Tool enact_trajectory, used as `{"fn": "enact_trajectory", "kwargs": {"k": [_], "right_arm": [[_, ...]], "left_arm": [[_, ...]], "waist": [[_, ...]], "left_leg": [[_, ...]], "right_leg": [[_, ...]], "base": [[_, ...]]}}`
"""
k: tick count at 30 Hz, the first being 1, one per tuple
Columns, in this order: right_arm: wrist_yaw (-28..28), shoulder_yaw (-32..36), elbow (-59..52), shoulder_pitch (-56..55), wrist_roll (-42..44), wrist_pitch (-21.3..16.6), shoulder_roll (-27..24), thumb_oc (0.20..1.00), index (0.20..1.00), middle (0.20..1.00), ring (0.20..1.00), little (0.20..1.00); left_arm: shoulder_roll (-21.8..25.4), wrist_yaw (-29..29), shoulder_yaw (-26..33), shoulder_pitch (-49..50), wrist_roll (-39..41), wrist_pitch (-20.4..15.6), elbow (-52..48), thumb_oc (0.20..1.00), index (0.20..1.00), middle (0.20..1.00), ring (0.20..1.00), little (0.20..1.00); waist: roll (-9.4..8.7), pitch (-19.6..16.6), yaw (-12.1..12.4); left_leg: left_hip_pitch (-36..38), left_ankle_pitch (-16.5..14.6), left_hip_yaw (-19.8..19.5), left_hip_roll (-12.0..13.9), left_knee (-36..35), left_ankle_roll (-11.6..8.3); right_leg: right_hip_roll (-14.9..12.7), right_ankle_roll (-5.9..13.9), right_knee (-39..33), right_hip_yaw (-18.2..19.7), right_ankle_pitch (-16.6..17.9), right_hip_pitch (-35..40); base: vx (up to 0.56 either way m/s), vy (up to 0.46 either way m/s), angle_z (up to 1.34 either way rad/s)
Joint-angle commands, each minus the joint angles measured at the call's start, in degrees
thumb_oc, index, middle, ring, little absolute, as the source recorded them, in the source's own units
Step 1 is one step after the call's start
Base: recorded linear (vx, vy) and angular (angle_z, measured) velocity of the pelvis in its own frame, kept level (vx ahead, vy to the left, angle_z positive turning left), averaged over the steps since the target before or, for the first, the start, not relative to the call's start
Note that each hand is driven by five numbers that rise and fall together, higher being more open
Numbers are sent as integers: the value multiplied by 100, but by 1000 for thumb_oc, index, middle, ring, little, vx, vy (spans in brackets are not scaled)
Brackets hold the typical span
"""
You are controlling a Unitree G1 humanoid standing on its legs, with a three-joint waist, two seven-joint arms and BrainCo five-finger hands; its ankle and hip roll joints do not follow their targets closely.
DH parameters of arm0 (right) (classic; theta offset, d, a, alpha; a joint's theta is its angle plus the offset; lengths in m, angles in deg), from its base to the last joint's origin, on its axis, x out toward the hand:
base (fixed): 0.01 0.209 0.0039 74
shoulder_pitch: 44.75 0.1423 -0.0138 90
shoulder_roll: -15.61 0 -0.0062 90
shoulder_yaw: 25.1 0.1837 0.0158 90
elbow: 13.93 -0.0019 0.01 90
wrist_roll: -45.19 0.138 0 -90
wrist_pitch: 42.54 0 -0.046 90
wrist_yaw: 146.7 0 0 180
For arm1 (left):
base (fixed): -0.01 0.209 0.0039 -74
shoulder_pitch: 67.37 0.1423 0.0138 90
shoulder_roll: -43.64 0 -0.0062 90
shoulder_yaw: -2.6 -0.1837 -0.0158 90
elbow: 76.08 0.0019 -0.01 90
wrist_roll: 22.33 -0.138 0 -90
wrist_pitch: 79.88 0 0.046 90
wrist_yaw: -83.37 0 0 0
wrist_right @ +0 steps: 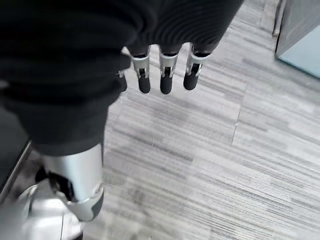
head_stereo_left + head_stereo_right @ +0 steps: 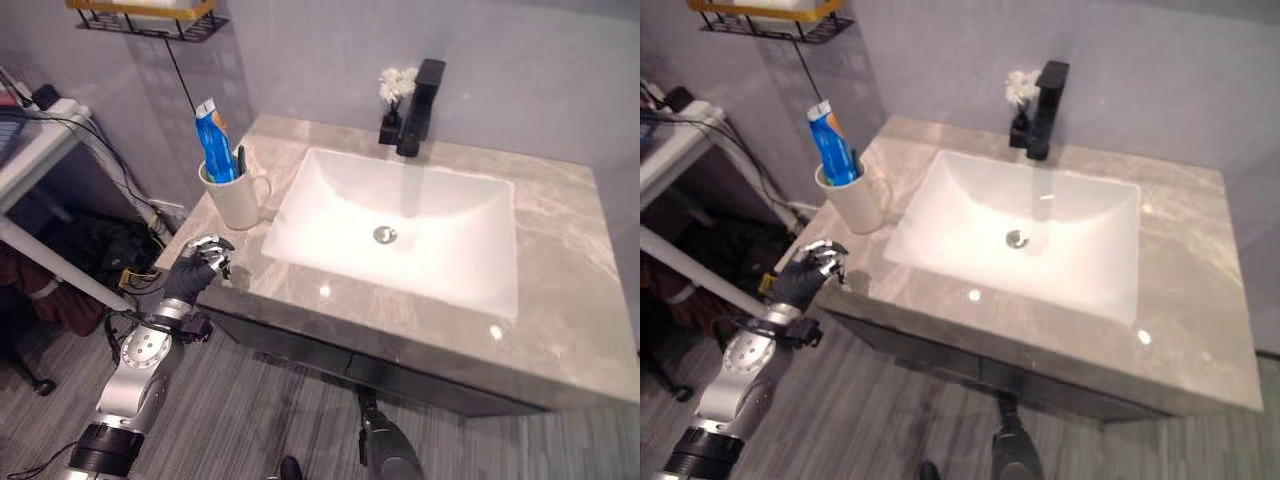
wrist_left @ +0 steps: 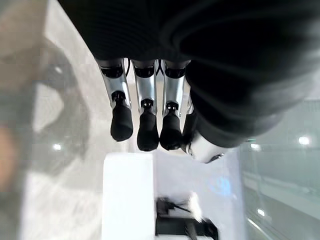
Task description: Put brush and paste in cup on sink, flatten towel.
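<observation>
- Low in the frame, below the counter edge: right hand [image 1: 160, 75] hanging over grey plank floor [image 1: 225, 150], fingers [image 1: 166, 82] loosely curved, nothing in them.
- Lower left of the eye views: left hand [image 2: 200, 262] raised at the near left corner of the marble counter [image 2: 560, 330], fingers [image 3: 148, 132] curled, empty.
- Just beyond that hand, left of centre: white cup [image 2: 236, 198] with a handle, standing upright on the counter beside the basin's left rim.
- Inside the cup: blue toothpaste tube [image 2: 214, 140] standing tall, cap end down, and a dark green toothbrush [image 2: 241, 160] leaning against the rim beside it.
- Centre: white rectangular sink basin [image 2: 400, 225], drain at its middle.
- Upper centre, at the far rim: black faucet [image 2: 420, 105], with a small dark vase of white flowers [image 2: 396, 90] touching its left side.
- Upper left corner: black wire wall shelf [image 2: 150, 20] with a yellow tray.
- No towel to be made out.
</observation>
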Motion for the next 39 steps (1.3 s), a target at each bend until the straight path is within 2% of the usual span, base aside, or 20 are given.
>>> {"fn": "enact_trajectory", "kwargs": {"k": [1,7,21,39], "right_arm": [[-5,-89,213,43,243,24,32,1000,1000,1000,1000,1000],[30,-44,-66,140,499,-97,2,1000,1000,1000,1000,1000],[-113,-371,-254,135,257,-137,74,1000,1000,1000,1000,1000],[-108,-501,-315,174,284,-188,80,1000,1000,1000,1000,1000]], "left_arm": [[227,-180,271,-204,215,-123,-328,200,200,200,200,200],[471,-245,441,41,577,-127,-474,200,200,200,200,200],[931,-189,935,355,864,-198,-508,200,200,200,200,200],[753,-33,722,22,527,-249,-116,200,200,200,200,200]], "waist": [[-341,-343,-155],[-182,-448,-152],[-100,-287,-74],[-137,-111,-154]], "left_leg": [[37,-845,-98,-574,874,205],[135,-768,-79,-420,663,68],[81,-640,-83,-446,443,15],[-21,-683,12,-488,444,37]], "right_leg": [[-222,287,-418,90,600,-103],[-94,268,-418,104,490,-215],[-73,315,-418,238,618,-478],[-33,346,-418,393,726,-745]], "base": [[228,-74,0],[91,-35,-2],[17,-6,1],[4,-2,-3]]}}
